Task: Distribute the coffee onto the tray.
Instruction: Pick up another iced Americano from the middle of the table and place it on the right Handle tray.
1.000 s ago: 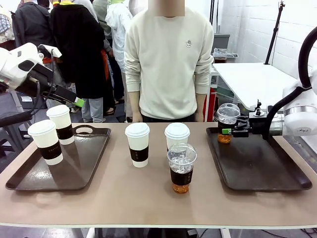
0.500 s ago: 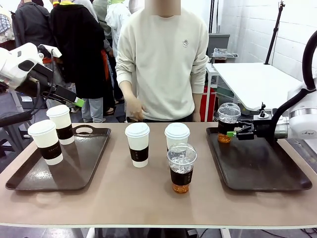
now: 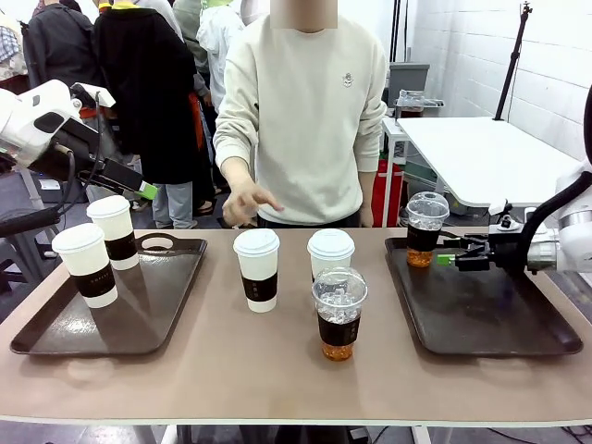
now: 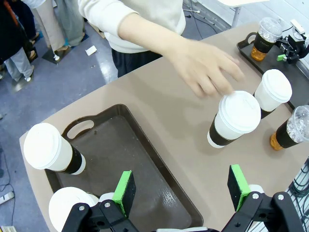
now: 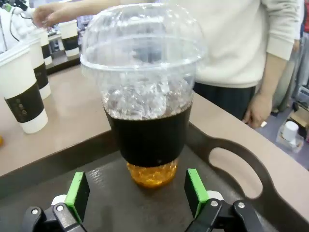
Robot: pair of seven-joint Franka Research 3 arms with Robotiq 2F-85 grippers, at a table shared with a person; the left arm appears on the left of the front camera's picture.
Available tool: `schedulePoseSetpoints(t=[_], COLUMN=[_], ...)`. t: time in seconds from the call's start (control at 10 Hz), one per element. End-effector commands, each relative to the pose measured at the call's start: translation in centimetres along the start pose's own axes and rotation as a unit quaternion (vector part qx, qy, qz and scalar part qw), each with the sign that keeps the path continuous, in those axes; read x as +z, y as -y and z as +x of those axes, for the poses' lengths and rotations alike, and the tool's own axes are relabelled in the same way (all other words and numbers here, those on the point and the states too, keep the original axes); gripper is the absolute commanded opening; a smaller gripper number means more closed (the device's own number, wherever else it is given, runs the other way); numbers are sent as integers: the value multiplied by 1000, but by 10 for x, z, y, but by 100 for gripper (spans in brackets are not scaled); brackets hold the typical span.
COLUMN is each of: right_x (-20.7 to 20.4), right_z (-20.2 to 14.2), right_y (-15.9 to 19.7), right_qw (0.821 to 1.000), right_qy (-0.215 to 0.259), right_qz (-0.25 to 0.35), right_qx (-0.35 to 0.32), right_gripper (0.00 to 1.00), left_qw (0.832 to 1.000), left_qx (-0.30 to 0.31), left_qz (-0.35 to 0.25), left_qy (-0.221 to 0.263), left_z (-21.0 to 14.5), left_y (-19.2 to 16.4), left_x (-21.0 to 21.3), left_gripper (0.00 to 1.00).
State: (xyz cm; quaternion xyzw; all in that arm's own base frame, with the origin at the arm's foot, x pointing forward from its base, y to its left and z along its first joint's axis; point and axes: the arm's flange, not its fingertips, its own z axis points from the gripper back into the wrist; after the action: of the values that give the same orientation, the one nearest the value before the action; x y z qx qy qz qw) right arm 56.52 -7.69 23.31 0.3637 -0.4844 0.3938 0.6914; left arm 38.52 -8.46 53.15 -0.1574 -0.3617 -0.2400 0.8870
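Observation:
A clear dome-lidded iced coffee (image 3: 426, 228) stands at the far left corner of the right tray (image 3: 499, 319). My right gripper (image 3: 449, 252) is open just to its right, not touching it; in the right wrist view the cup (image 5: 147, 96) stands ahead of the spread gripper (image 5: 137, 193). Two white sleeved cups (image 3: 84, 264) (image 3: 114, 231) stand on the left tray (image 3: 157, 314). Two more white cups (image 3: 257, 268) (image 3: 330, 252) and a second iced coffee (image 3: 339, 313) stand mid-table. My left gripper (image 3: 139, 185) hangs open and empty above the left tray (image 4: 145, 154).
A person stands at the far side, one hand (image 3: 245, 199) reaching out over the middle white cup (image 4: 236, 118). The near half of the right tray is bare. Other people stand behind the left arm.
My right gripper opened off the iced coffee and drew back to the right, leaving it on the tray. The person's hand rose toward the middle cups.

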Motion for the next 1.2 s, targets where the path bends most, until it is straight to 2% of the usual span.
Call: schedulePoseSetpoints(t=[0.0,0.3,0.7,1.1], right_x=[8,22,21,17], right_z=[2,14,44,59], right_y=[-22,-48,-78,-93], right_qw=[999,998,998,997], right_qy=[-13,-33,-60,-76], right_qz=[-34,-36,-32,-20], right_qx=[-13,-34,-7,-4], right_gripper=[100,100,100,100], left_qw=[1000,1000,1000,1000], left_qx=[5,5,5,5], left_qz=[-3,-3,-3,-3], left_qy=[2,2,2,2], left_z=[-1,-1,-1,-1], left_y=[-2,-2,-2,-2], left_x=[-1,-1,-1,-1], left_gripper=[100,100,100,100])
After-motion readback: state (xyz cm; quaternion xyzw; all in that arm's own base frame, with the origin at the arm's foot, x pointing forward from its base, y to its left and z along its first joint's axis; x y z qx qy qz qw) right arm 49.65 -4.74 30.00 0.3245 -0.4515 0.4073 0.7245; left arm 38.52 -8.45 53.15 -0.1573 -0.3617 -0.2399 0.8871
